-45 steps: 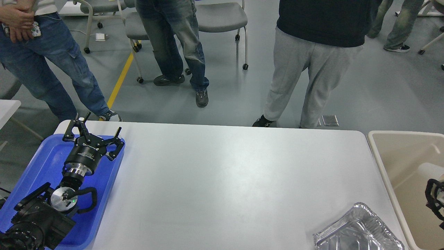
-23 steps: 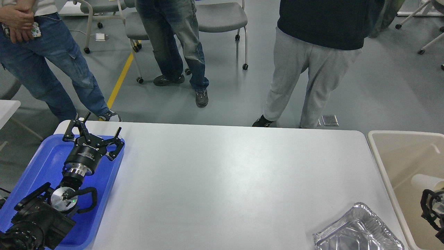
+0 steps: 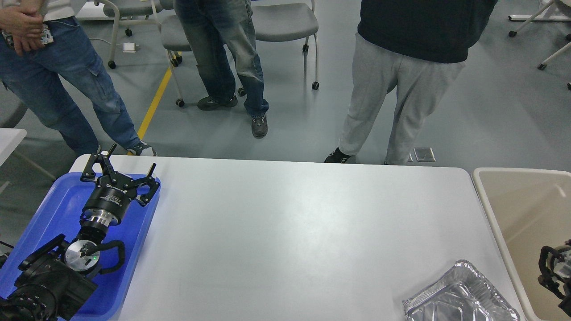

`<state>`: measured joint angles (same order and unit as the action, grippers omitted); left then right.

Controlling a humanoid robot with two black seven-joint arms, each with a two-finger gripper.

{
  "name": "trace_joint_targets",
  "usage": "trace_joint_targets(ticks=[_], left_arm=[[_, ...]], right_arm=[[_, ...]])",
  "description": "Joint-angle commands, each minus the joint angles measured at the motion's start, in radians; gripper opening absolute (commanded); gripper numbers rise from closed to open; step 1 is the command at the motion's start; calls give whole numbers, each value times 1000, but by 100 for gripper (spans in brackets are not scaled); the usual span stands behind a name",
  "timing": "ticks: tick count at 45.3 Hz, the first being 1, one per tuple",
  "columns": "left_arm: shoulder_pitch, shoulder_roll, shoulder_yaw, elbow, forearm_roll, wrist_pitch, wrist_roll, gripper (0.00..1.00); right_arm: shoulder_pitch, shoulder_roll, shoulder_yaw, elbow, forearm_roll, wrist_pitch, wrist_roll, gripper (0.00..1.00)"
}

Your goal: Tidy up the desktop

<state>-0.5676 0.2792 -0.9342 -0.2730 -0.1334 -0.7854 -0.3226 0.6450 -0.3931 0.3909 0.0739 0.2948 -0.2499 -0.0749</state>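
Note:
The white desktop (image 3: 285,232) fills the middle of the head view. A crumpled silver foil tray (image 3: 459,296) lies on its front right corner. My left gripper (image 3: 133,158) is open and empty, held still over the far end of a blue plastic tray (image 3: 58,209) at the desktop's left edge. My right gripper (image 3: 552,273) shows only partly at the right edge, low over a beige bin (image 3: 495,209). It is dark and cut off, so its fingers cannot be told apart.
Three people stand on the grey floor beyond the desktop's far edge, one in grey trousers (image 3: 392,102) close to it. Wheeled chairs (image 3: 285,22) stand behind them. A second white table corner (image 3: 9,138) shows at the far left.
My right gripper has sunk lower and slightly left over the bin. The white cylindrical thing seen beside it earlier no longer shows. The left arm has not moved.

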Motion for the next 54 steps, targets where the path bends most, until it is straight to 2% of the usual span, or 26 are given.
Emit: trace_joint_targets(ticks=[1,9,17,29,45,54], left_arm=[[0,0,0,0,0,0,1,100],[0,0,0,0,1,0,-1,100],[0,0,0,0,0,0,1,100],[0,0,0,0,0,0,1,100],[0,0,0,0,0,0,0,100],[0,0,0,0,1,0,1,100]], right_arm=[[34,-9,-14,24,-23,3,1,100],[104,-93,-9,121,-52,17,1,100],[137,-208,37,280,-52,139,6,100],[168,-224,184,354,-52,274,9,100],[168,-217,332,541,-54,320,9,100],[166,-193,391,590,-56,457,10,100]])
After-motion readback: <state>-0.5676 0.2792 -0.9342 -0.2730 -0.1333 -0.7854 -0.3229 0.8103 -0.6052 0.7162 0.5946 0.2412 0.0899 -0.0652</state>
